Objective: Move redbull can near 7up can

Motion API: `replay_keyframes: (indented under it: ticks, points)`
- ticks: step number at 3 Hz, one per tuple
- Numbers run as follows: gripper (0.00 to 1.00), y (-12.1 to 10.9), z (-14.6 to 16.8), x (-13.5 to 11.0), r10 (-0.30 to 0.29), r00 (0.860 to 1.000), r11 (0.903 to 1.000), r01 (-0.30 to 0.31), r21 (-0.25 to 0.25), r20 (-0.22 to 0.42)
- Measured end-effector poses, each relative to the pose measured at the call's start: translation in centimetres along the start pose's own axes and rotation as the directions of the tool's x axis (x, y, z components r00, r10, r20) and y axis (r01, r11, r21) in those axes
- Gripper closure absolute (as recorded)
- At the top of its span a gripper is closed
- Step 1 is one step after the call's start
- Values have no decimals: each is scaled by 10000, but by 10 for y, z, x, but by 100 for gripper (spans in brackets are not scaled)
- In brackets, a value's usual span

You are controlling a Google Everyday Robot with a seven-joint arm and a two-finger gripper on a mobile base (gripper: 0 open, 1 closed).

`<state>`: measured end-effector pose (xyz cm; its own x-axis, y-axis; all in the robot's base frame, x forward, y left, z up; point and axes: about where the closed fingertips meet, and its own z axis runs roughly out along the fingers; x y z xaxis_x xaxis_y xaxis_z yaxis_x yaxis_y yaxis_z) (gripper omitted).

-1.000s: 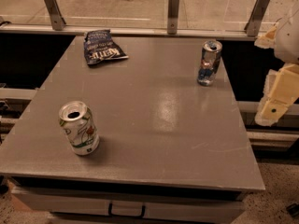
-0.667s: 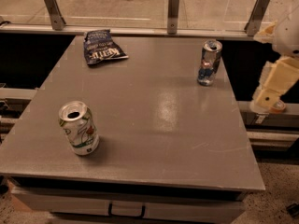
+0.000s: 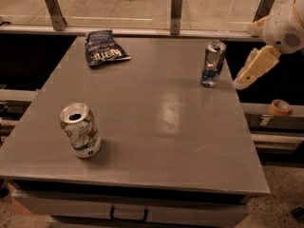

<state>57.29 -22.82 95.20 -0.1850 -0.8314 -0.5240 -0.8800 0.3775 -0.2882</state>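
The redbull can point(image 3: 212, 64) is slim, silver and blue, and stands upright near the table's far right edge. The 7up can point(image 3: 80, 130) is wider, white with green markings, and stands upright at the near left of the grey table point(image 3: 156, 113). The two cans are far apart, at opposite sides of the table. My gripper point(image 3: 248, 75) is cream-coloured and hangs just off the table's right edge. It is a short way to the right of the redbull can, at about its height, and does not touch it.
A dark chip bag point(image 3: 103, 49) lies flat at the far left of the table. A roll of tape point(image 3: 279, 107) sits on a ledge to the right, below table level. A glass rail with metal posts point(image 3: 176, 11) runs behind the table.
My gripper has moved toward the table's far side and to the left, closer to the redbull can. Both cans and the bag have stayed where they were.
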Motion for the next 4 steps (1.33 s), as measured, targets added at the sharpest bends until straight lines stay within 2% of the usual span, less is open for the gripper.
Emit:
replay_keyframes:
  ticks: [1, 2, 3, 4]
  points:
    - [0, -24, 26, -10, 430, 9909, 9991, -434, 3, 1275]
    - [0, -40, 48, -16, 873, 9666, 9962, -854, -184, 2409]
    - [0, -52, 71, -16, 1388, 9325, 9903, -1290, -513, 3334]
    - [18, -51, 89, -20, 1799, 9047, 9830, -1503, -1059, 3862]
